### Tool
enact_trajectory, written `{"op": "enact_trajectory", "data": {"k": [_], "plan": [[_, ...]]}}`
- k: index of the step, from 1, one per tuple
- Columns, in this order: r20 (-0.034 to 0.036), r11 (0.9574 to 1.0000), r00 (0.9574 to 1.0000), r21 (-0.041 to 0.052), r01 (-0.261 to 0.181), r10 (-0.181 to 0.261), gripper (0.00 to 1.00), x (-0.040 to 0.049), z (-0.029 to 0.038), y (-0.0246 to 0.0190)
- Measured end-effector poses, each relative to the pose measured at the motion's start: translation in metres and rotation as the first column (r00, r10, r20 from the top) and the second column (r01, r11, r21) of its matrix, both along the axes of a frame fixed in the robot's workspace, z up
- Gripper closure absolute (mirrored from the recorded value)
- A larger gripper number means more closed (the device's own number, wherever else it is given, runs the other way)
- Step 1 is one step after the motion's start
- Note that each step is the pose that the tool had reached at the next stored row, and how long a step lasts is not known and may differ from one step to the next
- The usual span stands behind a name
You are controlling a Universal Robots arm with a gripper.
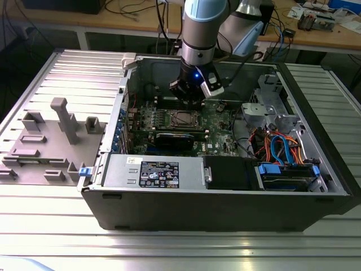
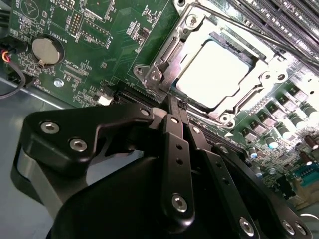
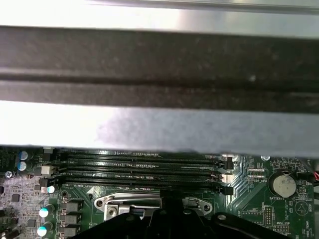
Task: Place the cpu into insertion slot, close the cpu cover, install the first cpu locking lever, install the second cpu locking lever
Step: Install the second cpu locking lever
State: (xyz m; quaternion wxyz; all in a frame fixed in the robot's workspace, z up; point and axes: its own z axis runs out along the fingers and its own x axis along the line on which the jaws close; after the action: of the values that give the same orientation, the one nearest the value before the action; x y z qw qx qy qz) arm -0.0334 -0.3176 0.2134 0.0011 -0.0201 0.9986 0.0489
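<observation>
- While the exterior view took in the whole open computer case (image 1: pixel 225 192) on a ribbed metal table (image 1: pixel 169 248), the second wrist view alone showed the cpu (image 2: pixel 212 74) seated in the insertion slot (image 2: pixel 155 75), the cpu cover (image 2: pixel 172 47) closed around it.
- Gripper (image 2: pixel 177 107): fingers pressed together, empty, tips just beside the slot's edge.
- First wrist view: memory slots (image 3: pixel 139 167), coin battery (image 3: pixel 284 185).
- Exterior view's background: wooden bench (image 1: pixel 316 34) with cables.

I work in an electronics lab. An open PC case (image 1: pixel 214 186) lies on my ribbed metal tabletop (image 1: pixel 169 248). Behind stands a cable-strewn bench (image 1: pixel 135 17).
</observation>
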Motion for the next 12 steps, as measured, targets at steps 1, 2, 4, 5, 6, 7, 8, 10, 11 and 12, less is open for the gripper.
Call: {"op": "enact_trajectory", "data": {"k": [1,2,4,5,6,7,8,10,11,12], "plan": [[0.0000,1.0000,1.0000,0.0000,0.000,0.000,0.89,0.0000,0.0016,0.0000],[0.0001,1.0000,1.0000,0.0000,0.000,0.000,0.89,0.0000,0.0031,0.0000],[0.0001,1.0000,1.0000,0.0003,0.000,0.000,0.89,0.0000,0.0058,-0.0001],[0.0000,1.0000,1.0000,0.0000,0.000,0.000,0.89,0.0001,0.0059,-0.0010],[0.0000,1.0000,1.0000,0.0001,0.000,0.000,0.89,0.0000,0.0059,-0.0027],[0.0000,1.0000,1.0000,0.0001,0.000,0.000,0.89,0.0000,0.0059,-0.0040],[0.0000,1.0000,1.0000,0.0001,0.000,0.000,0.89,0.0000,0.0058,-0.0058],[0.0001,1.0000,1.0000,0.0002,0.000,0.000,0.89,0.0000,0.0058,-0.0062],[0.0001,1.0000,1.0000,0.0001,0.000,0.000,0.89,0.0000,0.0058,-0.0063],[0.0000,1.0000,1.0000,0.0001,0.000,0.000,0.89,0.0000,0.0058,-0.0067]]}}
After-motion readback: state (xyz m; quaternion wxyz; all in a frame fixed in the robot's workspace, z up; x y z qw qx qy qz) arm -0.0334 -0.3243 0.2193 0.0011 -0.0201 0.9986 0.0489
